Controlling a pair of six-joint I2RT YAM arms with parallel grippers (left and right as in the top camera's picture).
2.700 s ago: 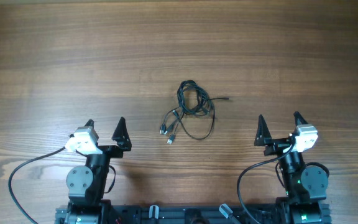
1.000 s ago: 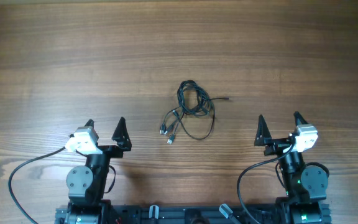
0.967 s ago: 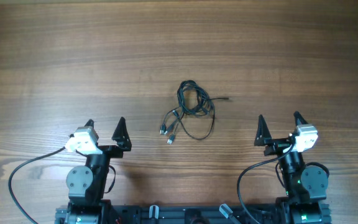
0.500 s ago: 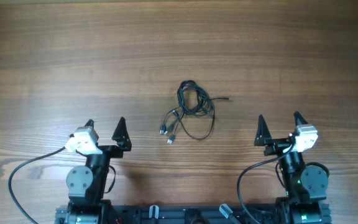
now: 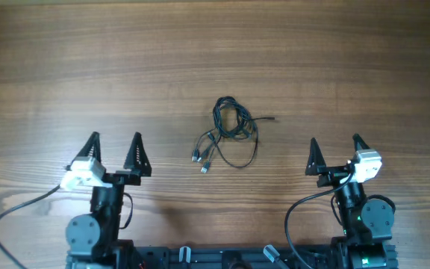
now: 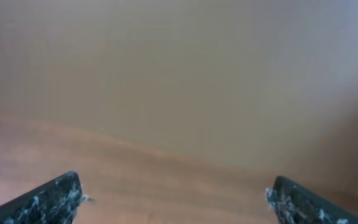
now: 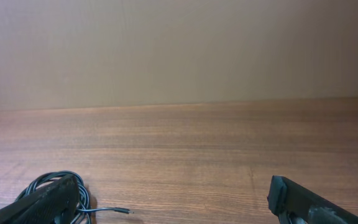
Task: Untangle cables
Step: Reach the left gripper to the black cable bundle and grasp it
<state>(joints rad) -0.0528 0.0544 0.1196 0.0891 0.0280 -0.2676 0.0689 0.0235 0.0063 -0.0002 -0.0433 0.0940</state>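
Cables [image 5: 227, 133] — bunched on the table [image 5: 66, 60], well apart from both arms, untouched. Left gripper [image 5: 115, 137], right gripper [image 5: 334, 139] — jaws wide, empty. We judge the step as approach; next we must reach in and pinch one plug end [image 5: 204, 169].

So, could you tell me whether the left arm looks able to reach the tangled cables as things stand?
Probably yes: the left gripper is open and empty, and only bare table lies between it and the cables, ahead and to its right. Nothing stands in the way.

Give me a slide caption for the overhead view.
Tangled cables lie on the wooden table, untouched, ahead of the open left gripper and open right gripper.
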